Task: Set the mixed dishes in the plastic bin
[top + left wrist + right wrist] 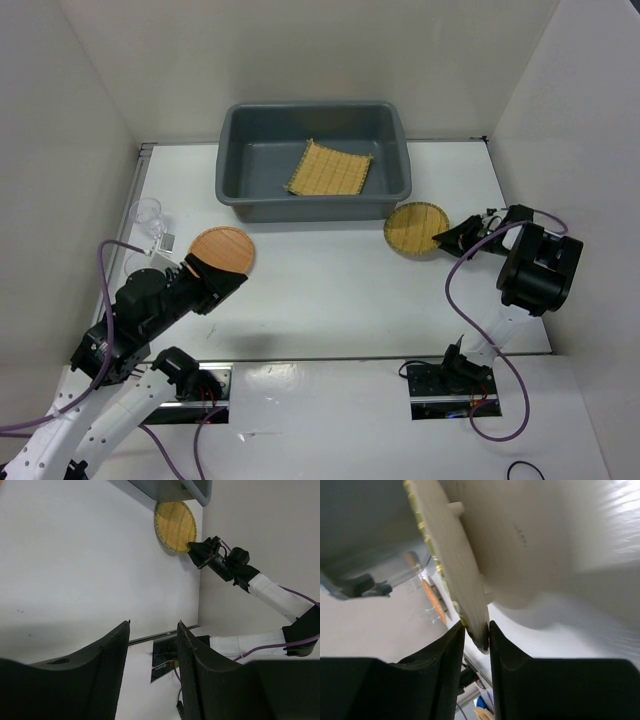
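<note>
White table (330,300) | right gripper (438,240) pinches rim of round yellow woven plate (410,228), probably to lift it into plastic bin (398,135) | left gripper (153,626) half open, empty

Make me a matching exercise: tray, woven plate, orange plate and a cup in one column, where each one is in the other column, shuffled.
1. tray
2. woven plate
3. orange plate
4. cup

A. standing far left
B. by the left end effector
C. in the bin
D. pinched by the right end effector

Pairs: 1-C, 2-D, 3-B, 4-A
</note>
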Motion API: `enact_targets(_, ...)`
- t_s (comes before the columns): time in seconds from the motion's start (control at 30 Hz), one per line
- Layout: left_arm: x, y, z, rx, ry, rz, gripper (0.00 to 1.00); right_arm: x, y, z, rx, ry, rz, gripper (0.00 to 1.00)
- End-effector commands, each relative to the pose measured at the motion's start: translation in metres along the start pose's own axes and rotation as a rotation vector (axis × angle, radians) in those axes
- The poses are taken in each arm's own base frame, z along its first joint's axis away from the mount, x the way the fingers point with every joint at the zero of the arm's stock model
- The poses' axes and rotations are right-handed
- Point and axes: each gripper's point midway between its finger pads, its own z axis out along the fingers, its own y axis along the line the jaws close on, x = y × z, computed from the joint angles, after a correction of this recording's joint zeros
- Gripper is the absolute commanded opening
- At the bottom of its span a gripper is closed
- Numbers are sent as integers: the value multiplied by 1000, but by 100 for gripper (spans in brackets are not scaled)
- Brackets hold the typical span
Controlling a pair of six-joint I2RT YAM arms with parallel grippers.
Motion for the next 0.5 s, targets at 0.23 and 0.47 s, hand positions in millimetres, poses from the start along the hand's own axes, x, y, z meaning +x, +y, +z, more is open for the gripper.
enact_targets(0.23,-2,1,1,2,-15,-25,51,-1,68,-2,-175,38,-189,40)
enact_targets(0.47,-2,1,1,2,-15,-25,51,-14,71,10,-122,10,-179,35)
